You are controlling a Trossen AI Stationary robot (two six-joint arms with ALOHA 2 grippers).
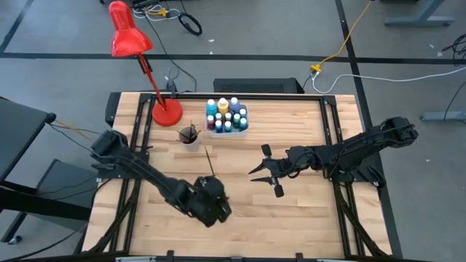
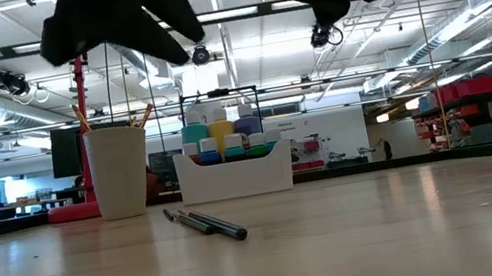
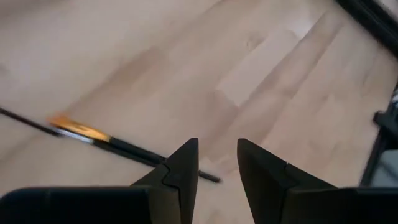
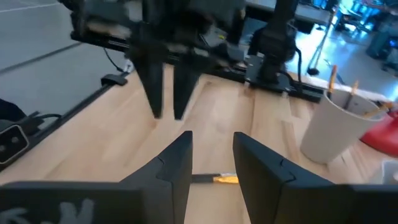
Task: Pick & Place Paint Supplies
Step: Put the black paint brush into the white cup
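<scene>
Thin dark paintbrushes, one with an orange band (image 3: 79, 129), lie flat on the wooden table, together in the middle. My left gripper (image 3: 217, 146) hovers open over the brushes' near ends (image 1: 212, 191), with nothing between its fingers. My right gripper (image 4: 211, 140) stands open to the right of the brushes (image 1: 263, 173), pointing toward my left gripper, and it is empty. A white cup (image 1: 189, 137) holds more brushes. A white tray (image 1: 227, 128) holds several paint bottles.
A red desk lamp (image 1: 166, 111) stands at the far left, beside the cup. Cup (image 2: 120, 170) and tray (image 2: 235, 172) sit near the far edge. Bare wood (image 1: 306, 211) lies in front of and between the arms.
</scene>
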